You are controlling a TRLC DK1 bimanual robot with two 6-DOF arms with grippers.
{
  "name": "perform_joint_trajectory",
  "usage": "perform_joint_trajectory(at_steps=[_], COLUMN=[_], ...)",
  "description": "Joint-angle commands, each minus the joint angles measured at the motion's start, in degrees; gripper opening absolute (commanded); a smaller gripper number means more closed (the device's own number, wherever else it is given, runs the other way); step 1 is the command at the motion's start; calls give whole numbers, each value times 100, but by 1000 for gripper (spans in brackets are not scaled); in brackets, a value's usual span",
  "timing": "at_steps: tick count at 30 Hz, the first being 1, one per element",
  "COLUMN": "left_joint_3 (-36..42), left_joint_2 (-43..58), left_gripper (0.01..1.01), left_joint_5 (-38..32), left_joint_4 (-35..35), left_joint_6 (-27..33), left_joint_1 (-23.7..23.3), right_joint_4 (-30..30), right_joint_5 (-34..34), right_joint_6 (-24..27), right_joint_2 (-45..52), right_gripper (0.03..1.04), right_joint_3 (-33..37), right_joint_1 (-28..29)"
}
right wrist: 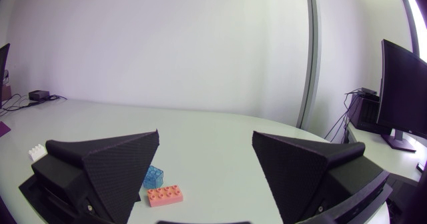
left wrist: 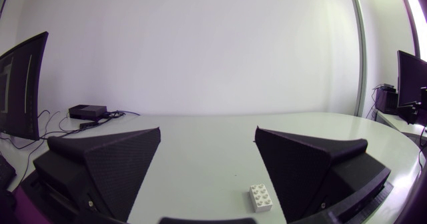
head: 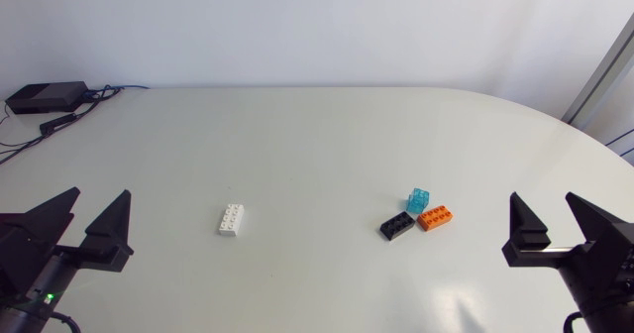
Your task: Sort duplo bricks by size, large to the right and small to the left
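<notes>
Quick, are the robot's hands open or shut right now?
Left gripper: open, holding nothing.
Right gripper: open, holding nothing.

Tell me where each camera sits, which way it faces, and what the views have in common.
Head: fixed above the table, looking down; shows left gripper, right gripper, black brick.
Left wrist: behind the left gripper, which is open, looking across the table; white brick ahead.
Right wrist: behind the right gripper, also open, looking across the table; orange brick and blue brick ahead.
Shared: all three show the white brick.
</notes>
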State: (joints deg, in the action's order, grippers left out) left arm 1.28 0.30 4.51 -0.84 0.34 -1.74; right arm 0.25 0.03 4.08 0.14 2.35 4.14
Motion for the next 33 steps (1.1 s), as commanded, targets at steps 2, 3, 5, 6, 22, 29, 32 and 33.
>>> perform_joint_trajectory(at_steps=[2, 3, 5, 6, 22, 29, 32, 33], left_joint_3=[-137, -137, -137, -137, -137, 215, 417, 479], left_joint_2=[-100, -100, -100, -100, -109, -100, -73, -73], left_gripper=[984, 984, 984, 984, 980, 952, 952, 952], left_joint_5=[6, 6, -3, -3, -3, -3, 6, 6], left_joint_4=[-13, -13, -13, -13, -13, 348, 488, 524], left_joint_6=[-8, -8, -8, -8, -34, 80, 80, 80], left_joint_1=[16, 16, 24, 24, 51, -37, -28, -28], right_joint_4=[-78, -78, -78, -78, -69, -69, -113, -113], right_joint_5=[-38, -38, -38, -38, -38, -21, -30, -30], right_joint_6=[85, 76, 67, 67, 58, 58, 49, 58], right_joint_2=[-32, -32, -41, -41, -49, -49, -32, -23], right_gripper=[1005, 1005, 1005, 1005, 1005, 1005, 1005, 1005], right_joint_3=[-235, -235, -235, -235, -235, -103, 64, 108], right_joint_1=[-1, -1, -1, -1, -27, -36, -63, -80])
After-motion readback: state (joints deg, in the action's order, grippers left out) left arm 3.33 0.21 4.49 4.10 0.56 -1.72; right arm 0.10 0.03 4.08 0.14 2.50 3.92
